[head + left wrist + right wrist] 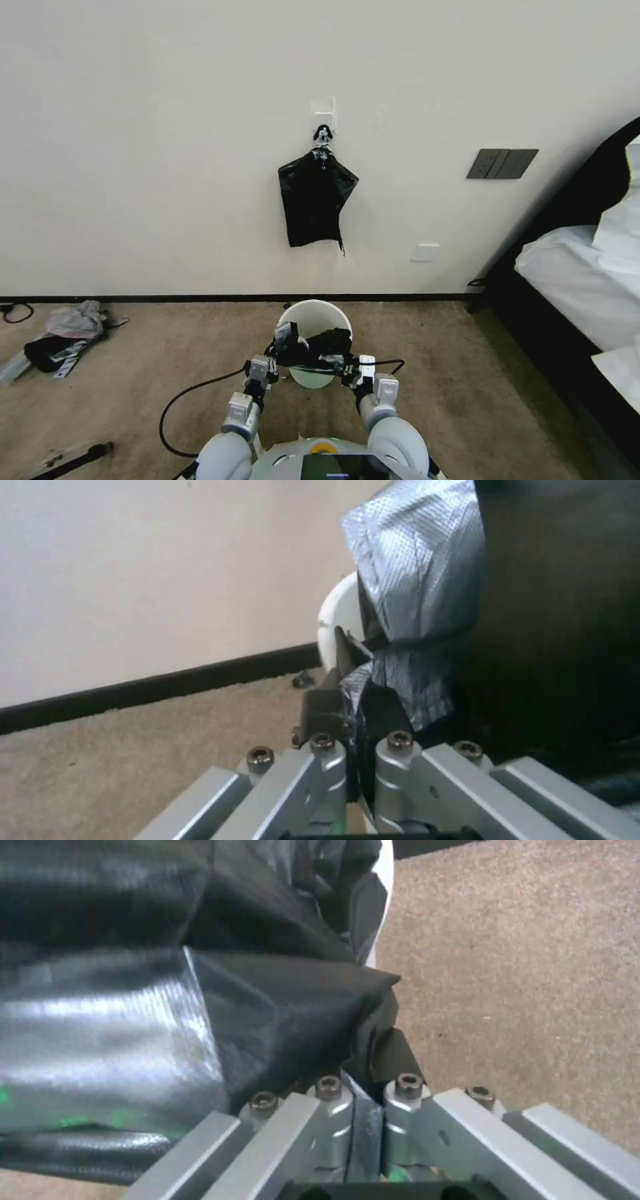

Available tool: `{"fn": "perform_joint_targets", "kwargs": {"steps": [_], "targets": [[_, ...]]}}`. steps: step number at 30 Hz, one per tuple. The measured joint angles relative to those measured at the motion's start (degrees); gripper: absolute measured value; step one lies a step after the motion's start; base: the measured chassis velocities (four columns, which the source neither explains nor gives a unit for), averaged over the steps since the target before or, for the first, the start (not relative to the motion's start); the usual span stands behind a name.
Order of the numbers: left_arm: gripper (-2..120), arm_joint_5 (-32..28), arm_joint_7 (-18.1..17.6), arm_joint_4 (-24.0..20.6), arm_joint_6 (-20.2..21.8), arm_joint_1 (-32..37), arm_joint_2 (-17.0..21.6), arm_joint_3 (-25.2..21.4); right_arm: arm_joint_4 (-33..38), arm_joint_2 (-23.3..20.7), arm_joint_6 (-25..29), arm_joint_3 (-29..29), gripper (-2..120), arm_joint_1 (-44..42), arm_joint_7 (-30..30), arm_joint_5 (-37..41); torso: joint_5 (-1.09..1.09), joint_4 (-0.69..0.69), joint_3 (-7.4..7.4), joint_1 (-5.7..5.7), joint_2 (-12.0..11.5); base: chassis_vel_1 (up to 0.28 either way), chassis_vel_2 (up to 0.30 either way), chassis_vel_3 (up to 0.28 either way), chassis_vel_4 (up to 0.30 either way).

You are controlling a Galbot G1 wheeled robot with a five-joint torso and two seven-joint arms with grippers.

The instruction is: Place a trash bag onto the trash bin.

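**Op:** Both grippers pinch the bag. Left gripper (283, 350) is clamped on one edge, right gripper (348, 363) on the other, with the bag (320, 347) stretched between them over the near rim of the bin (313, 317).

**Spotter:** How will it handle?

**Op:** Light, limp and slick, I judge. I'd keep the hold at the hem, or it sags.

**Spotter:** Wrist views?

**Op:** Left wrist shows film (413, 580) caught between closed fingers (323, 705); right wrist shows the same (287, 1015). Head view alone shows the bundle (315, 197) hanging on the wall beyond.

Bundle of black bags (315, 200) on wall hook; bed (587, 287) right; rags (63, 333) left on carpet
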Motion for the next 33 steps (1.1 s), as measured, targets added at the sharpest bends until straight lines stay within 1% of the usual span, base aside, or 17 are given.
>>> {"fn": "perform_joint_targets", "kwargs": {"steps": [7, 12, 14, 16, 20, 24, 28, 33], "targets": [[0, 0.4, 0.0, 2.2, -0.3, 0.1, 0.7, -0.8, -2.8, 0.0, -1.1, -0.7, 0, 1.7, -0.3, -1.9, 0.00, 0.00, 0.00, 0.01, 0.0, 0.000, 0.000, 0.000, 0.000], [0, 0.4, 0.0, 2.5, -0.3, 0.3, 1.2, -0.8, -3.0, -0.3, -2.2, -0.9, 0, 1.7, -0.4, -2.3, 0.00, 0.00, 0.00, 0.00, 0.0, 0.000, 0.000, 0.000, 0.000], [0, 0.4, 0.2, 2.8, -0.3, 0.4, 2.1, -0.8, -3.0, -0.8, -3.1, -1.2, 0, 1.7, -0.6, -2.3, 0.00, -0.01, 0.00, 0.00, 0.0, 0.000, 0.000, 0.000, 0.000], [0, 0.3, 0.2, 4.0, 0.8, -0.8, 2.5, -0.5, -3.9, -1.3, -4.1, -1.3, 0, 2.9, -0.8, -1.9, 0.00, 0.00, 0.00, 0.01, 0.0, 0.000, 0.000, 0.000, 0.000], [0, 0.3, 0.3, 4.5, 1.7, -1.5, 2.7, 0.0, -4.5, -1.8, -4.8, -1.3, 0, 3.7, -0.8, -1.2, 0.00, 0.00, 0.00, 0.00, 0.0, 0.000, 0.000, 0.000, 0.000], [0, 0.1, 0.3, 5.4, 3.7, -3.3, 3.2, 0.9, -5.8, -3.2, -6.3, -1.2, 0, 5.7, -0.8, 1.0, 0.00, 0.00, 0.00, 0.01, 0.0, 0.000, 0.000, 0.000, 0.000], [0, 0.0, 0.2, 6.2, 4.6, -5.3, 3.2, 1.8, -6.9, -3.9, -7.6, -1.3, 0, 7.4, -0.8, 3.0, 0.00, 0.00, 0.00, 0.00, 0.0, 0.000, 0.000, 0.000, 0.000], [0, -0.2, 0.2, 6.9, 4.9, -6.5, 3.0, 2.2, -7.8, -3.8, -7.7, -1.4, 0, 8.4, -0.7, 3.5, 0.00, 0.00, 0.00, 0.01, 0.0, 0.000, 0.000, 0.000, 0.000]]}}
